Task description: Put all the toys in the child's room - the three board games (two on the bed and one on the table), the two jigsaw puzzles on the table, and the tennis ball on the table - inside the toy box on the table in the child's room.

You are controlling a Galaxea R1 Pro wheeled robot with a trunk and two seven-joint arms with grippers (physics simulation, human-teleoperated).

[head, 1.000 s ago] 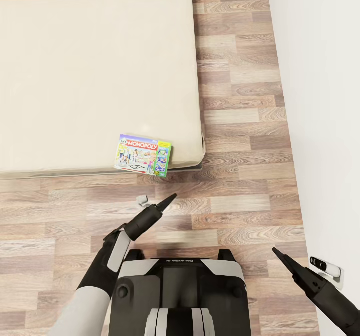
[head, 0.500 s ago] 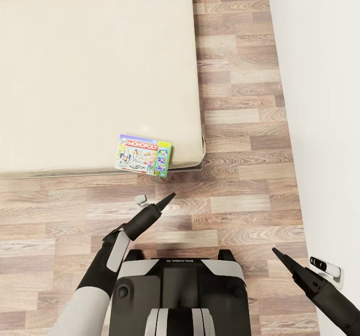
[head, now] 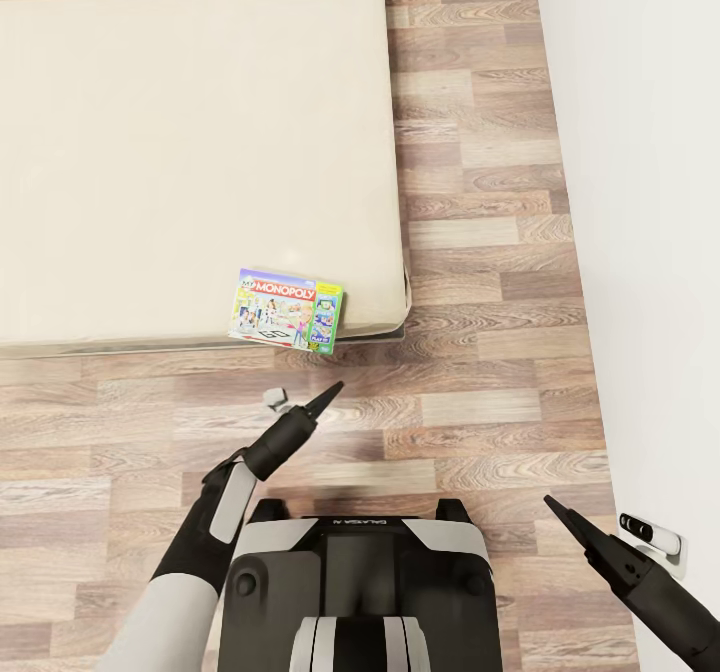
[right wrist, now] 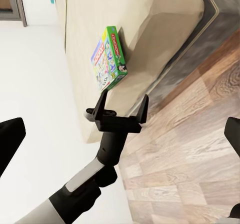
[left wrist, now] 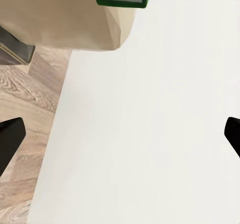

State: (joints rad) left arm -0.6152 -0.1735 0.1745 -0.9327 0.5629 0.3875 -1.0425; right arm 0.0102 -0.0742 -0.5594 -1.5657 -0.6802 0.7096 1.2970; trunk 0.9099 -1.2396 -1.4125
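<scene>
- Since a second ago the left claw (head: 322, 394) has edged a little toward the bed; everything else stays put.
- Nearest, the right claw (head: 556, 508) hangs low by the white wall; its tips show wide apart in its wrist view.
- The left claw's fingers (right wrist: 101, 105) are spread wide and empty, just short of the bed's edge.
- The flat green-edged colourful cardboard game box (head: 286, 309), lettered MONOPOLY, lies on the low beige bed (head: 180, 152) at its near corner.
- Step in hand, likely: reaching for it. Next: advance, straddle the box edge, then close.

Green-edged MONOPOLY board game (head: 287, 310) flat on bed (head: 180, 152), at beige mattress's near corner edge.
</scene>
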